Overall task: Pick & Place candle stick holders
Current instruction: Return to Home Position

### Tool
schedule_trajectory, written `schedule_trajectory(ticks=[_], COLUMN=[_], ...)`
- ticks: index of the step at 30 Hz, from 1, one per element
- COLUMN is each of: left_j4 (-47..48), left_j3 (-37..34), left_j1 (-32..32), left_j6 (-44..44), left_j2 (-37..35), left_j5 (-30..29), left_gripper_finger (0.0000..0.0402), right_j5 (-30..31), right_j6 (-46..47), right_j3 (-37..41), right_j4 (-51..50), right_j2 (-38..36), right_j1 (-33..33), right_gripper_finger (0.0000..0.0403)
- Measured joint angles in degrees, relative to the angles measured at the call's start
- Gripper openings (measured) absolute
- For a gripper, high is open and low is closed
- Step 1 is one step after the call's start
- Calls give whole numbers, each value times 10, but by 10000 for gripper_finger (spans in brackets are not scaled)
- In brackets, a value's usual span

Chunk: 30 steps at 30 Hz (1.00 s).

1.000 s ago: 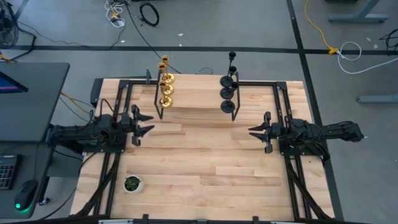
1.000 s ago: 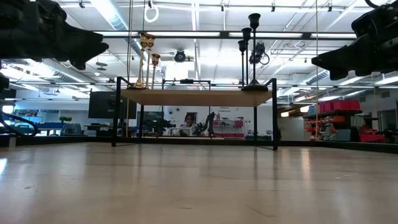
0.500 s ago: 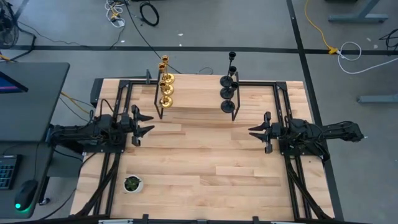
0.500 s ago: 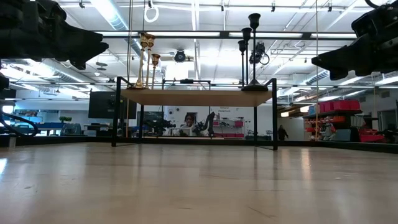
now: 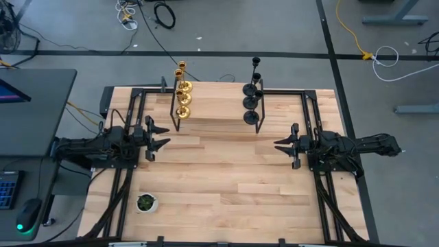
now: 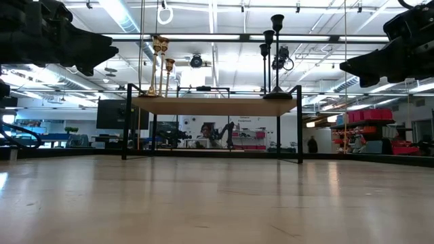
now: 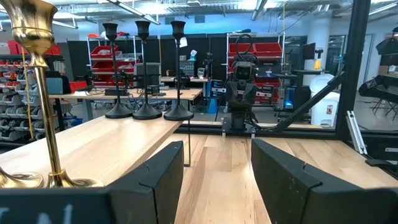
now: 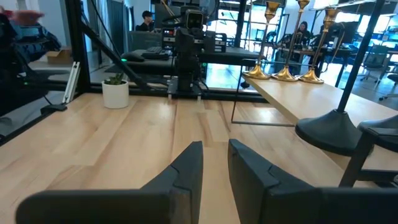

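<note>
Three gold candle stick holders (image 5: 182, 96) stand on their round bases at the left end of a raised wooden shelf (image 5: 216, 111) at the table's far middle. Three black holders (image 5: 252, 101) stand at its right end. In the low view the gold ones (image 6: 160, 64) and black ones (image 6: 271, 54) stand upright on the shelf. My left gripper (image 5: 164, 136) hovers open and empty near the left edge, level with the shelf's front; it also shows in its wrist view (image 7: 214, 180). My right gripper (image 5: 280, 145) hovers open and empty on the right; it also shows in its wrist view (image 8: 215, 171).
A small white pot with a green plant (image 5: 145, 202) stands near the table's near left corner. The shelf rests on thin black legs (image 6: 125, 122) above the tabletop. Black rails (image 5: 130, 110) run along the table's left and right sides. Bare wood lies between the grippers.
</note>
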State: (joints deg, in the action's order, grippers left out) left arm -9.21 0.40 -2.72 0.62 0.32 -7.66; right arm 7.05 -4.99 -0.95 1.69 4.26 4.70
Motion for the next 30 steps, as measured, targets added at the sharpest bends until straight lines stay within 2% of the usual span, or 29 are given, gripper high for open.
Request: schedule_trajectory(ticks=[9, 13, 17, 30], left_j4=[1, 0, 2, 1], left_j3=[0, 0, 0, 0], left_j1=[4, 93, 130, 142], left_j6=[0, 0, 0, 0], left_j2=[-1, 0, 0, 0], left_j5=[-2, -63, -53, -45], left_gripper_finger=[190, 190, 190, 190], right_j5=[0, 0, 0, 0], right_j6=[0, 0, 0, 0], right_j3=[0, 0, 0, 0], right_j4=[0, 0, 0, 0], right_j2=[0, 0, 0, 0], right_j1=[0, 0, 0, 0], right_gripper_finger=[77, 77, 77, 77])
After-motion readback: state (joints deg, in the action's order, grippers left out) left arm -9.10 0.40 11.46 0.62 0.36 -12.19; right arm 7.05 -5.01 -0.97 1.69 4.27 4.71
